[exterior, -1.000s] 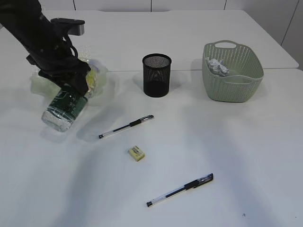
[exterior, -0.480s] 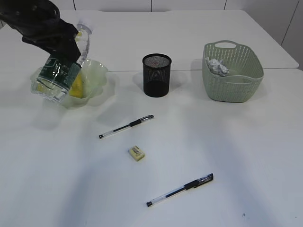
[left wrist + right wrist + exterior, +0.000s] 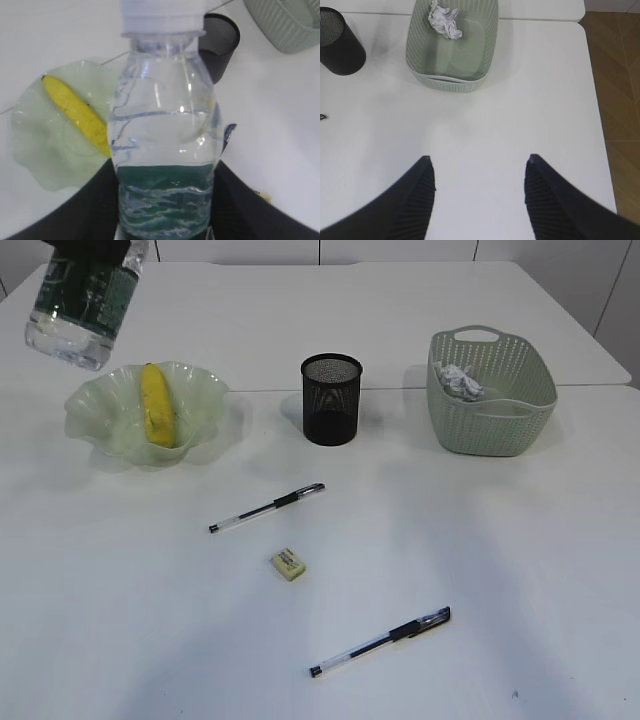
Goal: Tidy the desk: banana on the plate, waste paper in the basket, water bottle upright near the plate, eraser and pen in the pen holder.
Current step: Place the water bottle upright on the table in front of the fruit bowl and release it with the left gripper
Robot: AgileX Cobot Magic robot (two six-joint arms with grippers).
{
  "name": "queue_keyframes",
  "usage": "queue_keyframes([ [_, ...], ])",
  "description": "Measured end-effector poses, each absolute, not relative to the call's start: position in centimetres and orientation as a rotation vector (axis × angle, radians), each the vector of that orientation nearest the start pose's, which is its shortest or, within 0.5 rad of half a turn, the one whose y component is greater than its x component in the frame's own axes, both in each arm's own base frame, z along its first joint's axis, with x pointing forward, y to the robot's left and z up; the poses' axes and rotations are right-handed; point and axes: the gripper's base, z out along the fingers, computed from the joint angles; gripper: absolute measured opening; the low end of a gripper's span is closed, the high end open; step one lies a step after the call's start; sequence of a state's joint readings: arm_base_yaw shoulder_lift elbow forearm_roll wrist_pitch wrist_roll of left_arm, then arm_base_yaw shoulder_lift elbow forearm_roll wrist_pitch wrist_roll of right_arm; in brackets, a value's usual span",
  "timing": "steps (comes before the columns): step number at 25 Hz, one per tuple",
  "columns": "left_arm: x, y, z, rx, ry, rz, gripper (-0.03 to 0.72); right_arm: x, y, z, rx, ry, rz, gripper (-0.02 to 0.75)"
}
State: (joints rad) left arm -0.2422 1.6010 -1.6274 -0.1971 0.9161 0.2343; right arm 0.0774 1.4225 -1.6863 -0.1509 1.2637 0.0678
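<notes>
Clear glossy plastic water bottle (image 3: 162, 135) with white ridged cap and shiny green label; translucent pale green plate (image 3: 100, 420), smooth and wavy-rimmed; matt yellow banana (image 3: 155, 405); black metal-looking mesh pen holder (image 3: 331, 400); sage plastic basket (image 3: 490, 420), perforated and matt; crumpled white waste paper (image 3: 444, 19); smooth matt white table (image 3: 480, 570)

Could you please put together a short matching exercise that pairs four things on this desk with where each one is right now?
Things:
1. banana
2. waste paper
3. water bottle
4. eraser

Places:
A. loose on the table between two pens
B. held in the air by the left gripper
C. on the green plate
D. inside the basket

Pairs: 1-C, 2-D, 3-B, 4-A
</notes>
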Motion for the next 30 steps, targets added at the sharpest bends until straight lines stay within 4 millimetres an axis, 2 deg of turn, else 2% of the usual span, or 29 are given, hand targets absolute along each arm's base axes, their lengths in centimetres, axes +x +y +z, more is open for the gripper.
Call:
queue_keyframes([
  [9, 30.6, -9.0, 44.0, 0.463, 2.133, -0.241, 0.353, 28.0, 0.9, 44.4, -0.008, 2.472, -0.136, 0.428],
  [13, 29.7, -8.7, 45.1, 0.456, 2.089, -0.235, 0.353, 28.0, 0.9, 44.4, -0.008, 2.472, -0.136, 0.428],
  [21, 29.1, -8.5, 46.2, 0.439, 2.026, -0.23, 0.353, 28.0, 0.9, 44.4, -0.008, 2.472, -0.136, 0.428],
  [30, 27.0, -7.8, 49.1, 0.397, 1.857, -0.223, 0.352, 28.0, 0.9, 44.4, -0.01, 2.472, -0.137, 0.428],
])
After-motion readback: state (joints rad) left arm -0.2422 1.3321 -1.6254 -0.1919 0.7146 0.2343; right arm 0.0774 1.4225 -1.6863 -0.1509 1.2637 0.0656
